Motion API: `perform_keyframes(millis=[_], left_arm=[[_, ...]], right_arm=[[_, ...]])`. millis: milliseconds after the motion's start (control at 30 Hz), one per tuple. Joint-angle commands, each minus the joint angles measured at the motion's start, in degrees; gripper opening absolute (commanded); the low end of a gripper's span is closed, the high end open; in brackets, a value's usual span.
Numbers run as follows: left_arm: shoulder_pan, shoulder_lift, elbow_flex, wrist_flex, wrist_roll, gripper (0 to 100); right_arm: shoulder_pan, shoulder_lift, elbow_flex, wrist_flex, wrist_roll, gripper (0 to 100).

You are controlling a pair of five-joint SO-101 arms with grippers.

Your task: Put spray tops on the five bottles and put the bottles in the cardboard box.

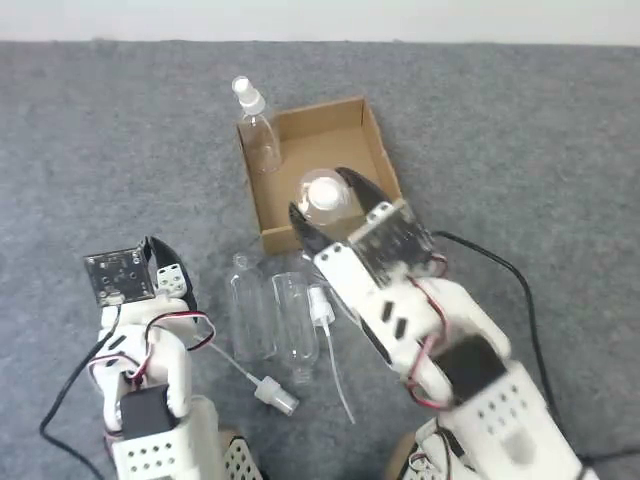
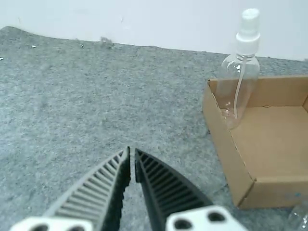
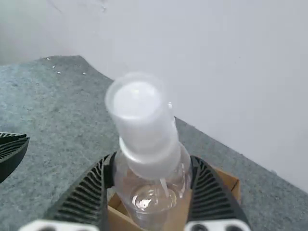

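Holding: topped bottle (image 1: 322,192) is pinched by right gripper (image 3: 152,159) fingers over cardboard box (image 1: 330,135)
Done: one standing bottle (image 1: 258,135) is boxed
Remaining: two bare bottles (image 1: 250,310), loose spray tops (image 1: 321,303)
Left gripper (image 2: 132,153): fingers pressed together

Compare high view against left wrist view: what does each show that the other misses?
High view adds: right gripper shut on a capped bottle over the cardboard box; two loose spray tops on the carpet. Left wrist adds: left gripper's ribbed fingers pressed nearly together. Shared: the box, and a standing bottle, also capped, at its corner.
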Motion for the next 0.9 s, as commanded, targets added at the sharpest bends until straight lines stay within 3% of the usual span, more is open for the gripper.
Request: perform_keyframes(millis=[0,867], left_arm=[[0.0,-1.0,-0.6,-1.8,0.5,1],[0.0,-1.0,-0.6,-1.9,0.4,1]], right_arm=[[0.5,5.7,-4.8,-5.0,0.9,0.6],[0.7,51.1,-27.1,-19.5,-3.2,0.6]])
